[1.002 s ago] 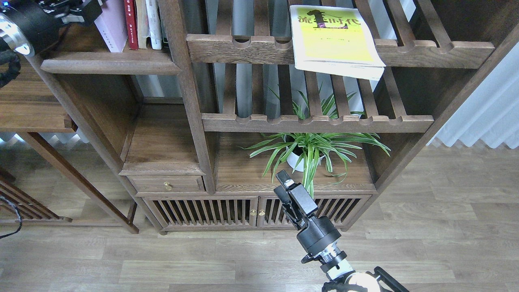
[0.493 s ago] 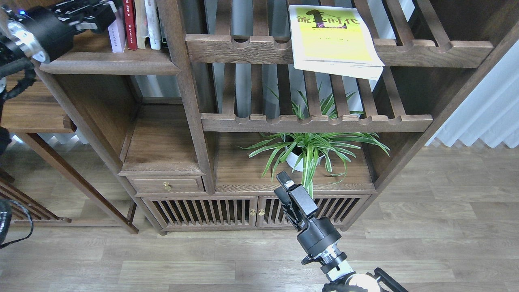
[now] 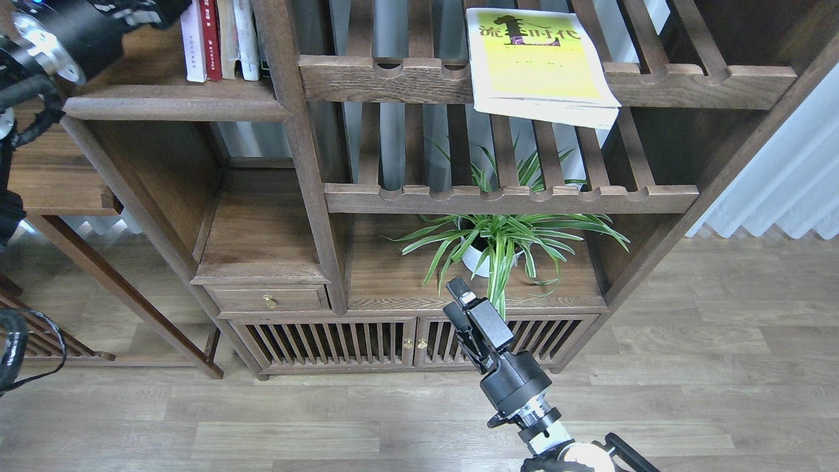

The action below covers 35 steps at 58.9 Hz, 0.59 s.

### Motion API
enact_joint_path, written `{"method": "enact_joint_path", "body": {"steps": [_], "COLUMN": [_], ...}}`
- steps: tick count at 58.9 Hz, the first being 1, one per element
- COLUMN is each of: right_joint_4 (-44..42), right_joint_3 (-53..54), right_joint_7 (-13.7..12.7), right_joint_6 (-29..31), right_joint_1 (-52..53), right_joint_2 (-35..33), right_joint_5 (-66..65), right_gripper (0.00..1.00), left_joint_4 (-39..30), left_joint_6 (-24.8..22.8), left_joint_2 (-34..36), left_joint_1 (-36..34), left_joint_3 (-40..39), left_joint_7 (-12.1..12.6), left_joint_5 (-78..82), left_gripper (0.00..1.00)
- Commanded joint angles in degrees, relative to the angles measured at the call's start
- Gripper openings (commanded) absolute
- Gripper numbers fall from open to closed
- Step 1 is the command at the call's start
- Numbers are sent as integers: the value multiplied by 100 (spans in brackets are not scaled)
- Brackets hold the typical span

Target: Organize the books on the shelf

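A pale lavender-white book stands upright on the dark-brown shelf board at the top left. It is pressed against a dark red book. My left gripper is just left of the lavender book's top, half cut off by the view's edge, so I cannot tell its grip. A yellow-green book with black characters lies flat on the upper slatted rack, with one corner overhanging the front rail. My right gripper hangs low in front of the cabinet, empty, with its fingers together.
Cream and white books stand to the right of the red one, against the upright post. A potted spider plant sits under the lower slatted rack, just behind my right gripper. A low side table stands at the left.
The lavender book has gone from leaning out to the left to standing upright against the red book. My left gripper moved right and up with it. The right arm has not moved.
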Motion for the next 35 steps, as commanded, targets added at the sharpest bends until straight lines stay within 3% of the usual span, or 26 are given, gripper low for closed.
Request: {"method": "enact_joint_path", "body": {"steps": [1, 35], "right_joint_4": [0, 0], "right_joint_3": [0, 0], "right_joint_7": [0, 0], "right_joint_6": [0, 0], "right_joint_1": [0, 9], "right_joint_2": [-1, -1], "right_joint_5": [0, 0], "right_gripper": [98, 98], "left_joint_4": [-113, -1009], "left_joint_6": [0, 0], "left_joint_2": [113, 395], "left_joint_1": [234, 1517], "left_joint_3": [-62, -536], "left_joint_7": [-38, -21], "left_joint_5": [-40, -1068], "left_gripper": [43, 44]}}
